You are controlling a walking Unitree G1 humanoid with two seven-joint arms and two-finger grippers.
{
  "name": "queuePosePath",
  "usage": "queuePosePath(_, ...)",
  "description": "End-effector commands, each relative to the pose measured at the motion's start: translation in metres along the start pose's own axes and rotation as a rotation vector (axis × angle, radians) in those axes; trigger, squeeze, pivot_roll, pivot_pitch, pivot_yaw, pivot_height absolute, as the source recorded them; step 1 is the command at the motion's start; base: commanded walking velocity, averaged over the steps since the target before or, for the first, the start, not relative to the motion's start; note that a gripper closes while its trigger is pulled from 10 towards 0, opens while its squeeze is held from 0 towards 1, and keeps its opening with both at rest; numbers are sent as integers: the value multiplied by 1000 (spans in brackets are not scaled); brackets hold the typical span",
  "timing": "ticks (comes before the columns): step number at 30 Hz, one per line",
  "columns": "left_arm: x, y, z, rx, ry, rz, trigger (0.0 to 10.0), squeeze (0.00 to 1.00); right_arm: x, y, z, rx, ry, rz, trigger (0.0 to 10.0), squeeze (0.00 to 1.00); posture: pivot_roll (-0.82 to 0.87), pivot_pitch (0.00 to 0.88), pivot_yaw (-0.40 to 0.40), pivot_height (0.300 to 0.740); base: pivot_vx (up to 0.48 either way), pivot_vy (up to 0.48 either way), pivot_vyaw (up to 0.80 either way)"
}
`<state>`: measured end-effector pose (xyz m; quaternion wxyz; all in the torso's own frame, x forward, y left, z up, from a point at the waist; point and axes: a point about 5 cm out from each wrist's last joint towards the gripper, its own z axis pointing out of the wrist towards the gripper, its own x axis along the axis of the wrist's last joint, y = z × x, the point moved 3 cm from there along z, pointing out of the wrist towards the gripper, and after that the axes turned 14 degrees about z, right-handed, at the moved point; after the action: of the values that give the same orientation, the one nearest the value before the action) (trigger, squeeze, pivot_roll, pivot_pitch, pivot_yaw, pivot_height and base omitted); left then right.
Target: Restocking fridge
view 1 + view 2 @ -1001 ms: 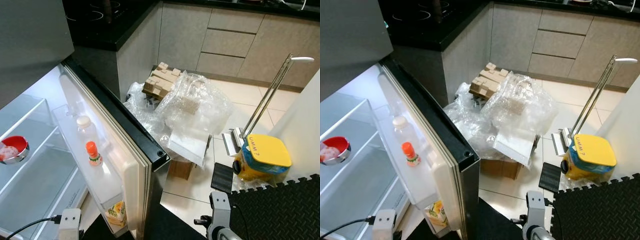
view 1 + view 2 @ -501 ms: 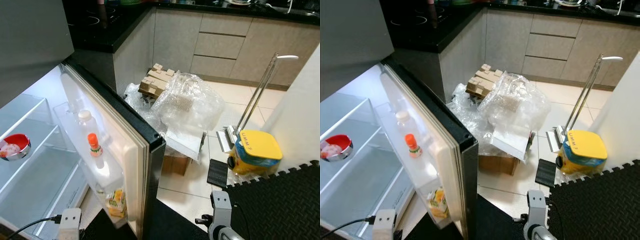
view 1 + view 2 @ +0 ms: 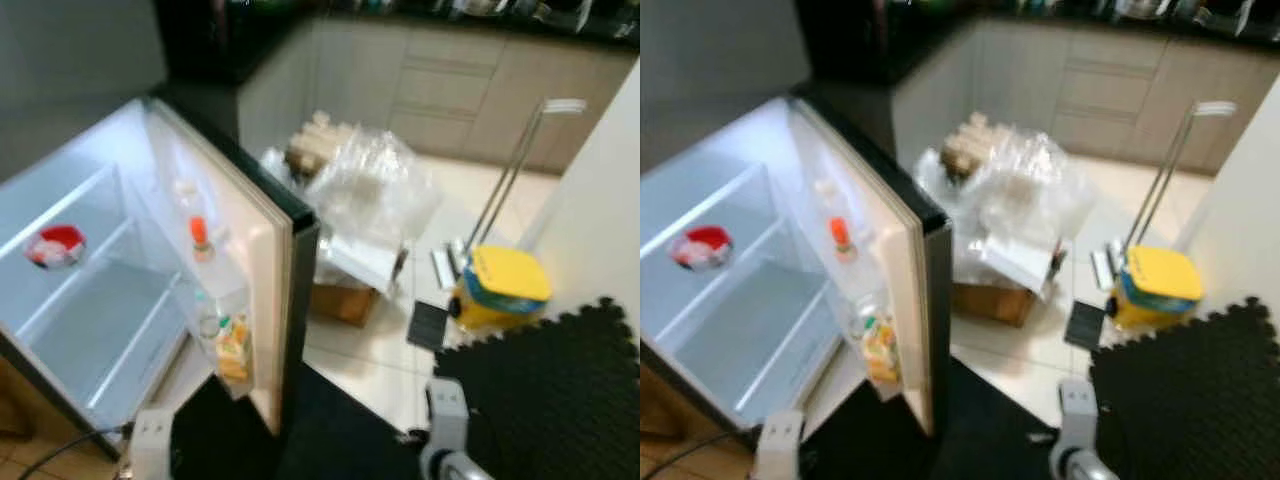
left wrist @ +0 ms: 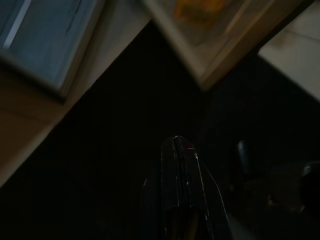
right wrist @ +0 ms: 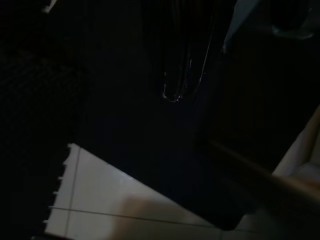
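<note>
The fridge (image 3: 120, 290) stood open on the robot's left, its shelves nearly bare, while the left gripper (image 4: 176, 150) hung idle with fingers together and the right gripper's state was unclear, so fetching stock seemingly came next.

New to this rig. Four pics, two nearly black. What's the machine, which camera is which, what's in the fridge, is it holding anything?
It is a mobile robot with two arms, each ending in a two-finger gripper. The two bright, slightly blurred pictures come from a stereo camera on its head, looking down. The two dark ones come from cameras on its wrists.

The head views show an open fridge with a red bowl on a shelf. The open door carries an orange-capped bottle and a yellow carton. On the floor beside it are bubble wrap over a cardboard box and a yellow container.

The left gripper hangs shut and holds nothing. The right wrist view is too dark to judge.
</note>
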<state>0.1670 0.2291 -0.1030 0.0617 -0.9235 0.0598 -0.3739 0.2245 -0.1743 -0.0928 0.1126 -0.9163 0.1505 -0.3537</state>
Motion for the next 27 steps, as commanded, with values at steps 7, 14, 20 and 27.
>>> queuePosePath(7,7,-4,3,9,14,12,10000,0,4,-3,1,32,-7,-4,10000,0,-88,44,-30,736,0,0,0)
queuePosePath(14,10,-4,3,31,33,10,10000,0,1,-9,1,95,-20,-67,10000,0,-87,44,-33,736,0,0,0)
queuePosePath(20,18,-2,4,71,77,27,10000,0,0,-11,1,100,-22,-74,10000,0,-95,49,-32,736,0,0,800)
queuePosePath(27,20,-1,5,77,84,30,10000,0,0,-10,1,100,-23,-74,10000,0,-96,56,-34,736,0,0,800)
